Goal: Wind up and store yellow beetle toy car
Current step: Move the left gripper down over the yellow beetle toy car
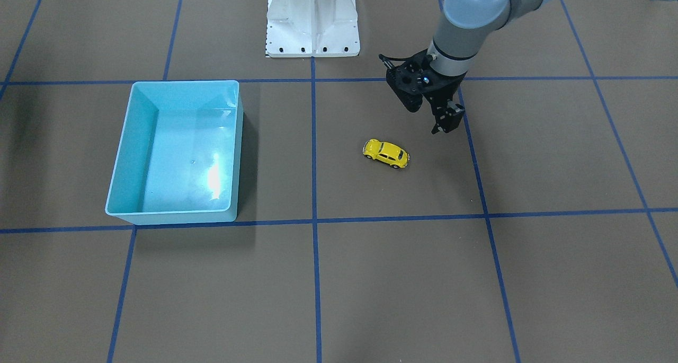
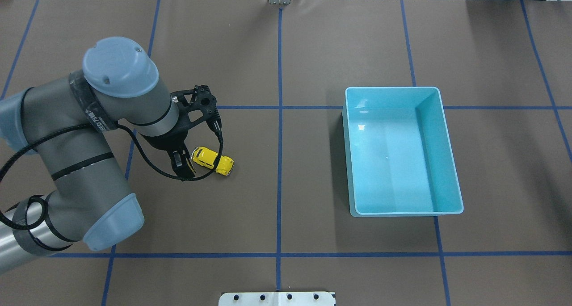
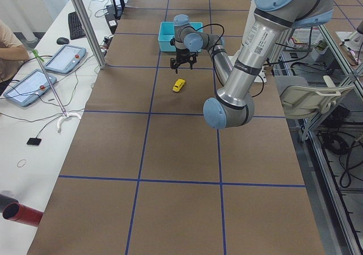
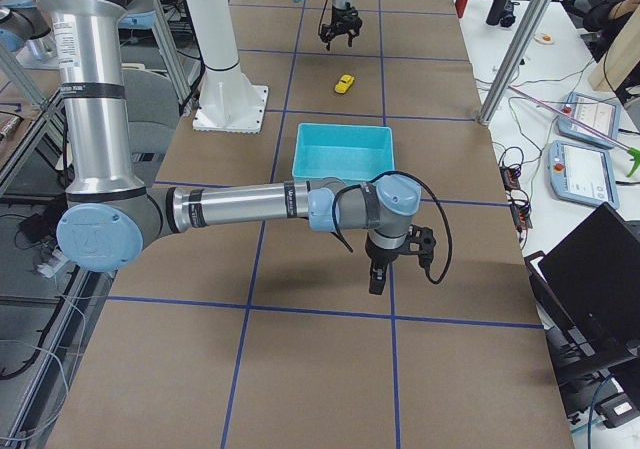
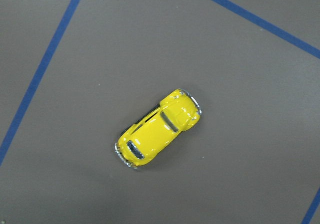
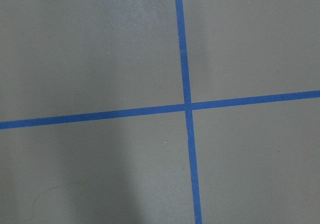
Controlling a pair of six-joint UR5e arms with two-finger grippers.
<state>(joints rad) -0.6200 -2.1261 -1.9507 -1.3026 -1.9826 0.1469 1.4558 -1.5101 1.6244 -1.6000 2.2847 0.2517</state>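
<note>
Hovering: the left claw (image 1: pixel 428 120) hangs above the desk (image 1: pixel 402 278), its fingers pointing down and spread apart, with nothing between them.
Left pose: the left arm (image 2: pixel 80 163) is folded at the elbow, its forearm runs out over the desk, and the wrist is turned so the claw faces the surface.
Car: the yellow beetle toy car (image 1: pixel 386 153) stands on its wheels on the desk, below this claw and a little to its side, apart from both fingers. The left wrist view looks straight down on its roof.
Right pose: the right arm (image 4: pixel 240 207) has its forearm stretched level across the desk, with the wrist bent so the right claw (image 4: pixel 377 281) points down.
Right claw state: it is wide open and holds nothing.
Bin: the turquoise bin (image 1: pixel 127 151) lies well apart from the left claw, between the two claws.
Surface: brown covering crossed by blue tape lines (image 1: pixel 313 156). Under the right claw, two of them cross.
Base: the white base mount (image 1: pixel 312 21) stands behind the left claw, towards the robot.
Room: beyond the desk's far edge from the robot, a white counter carries tablets (image 3: pixel 63 59) and a keyboard (image 3: pixel 75 23), and a person (image 3: pixel 8 47) sits at it.
</note>
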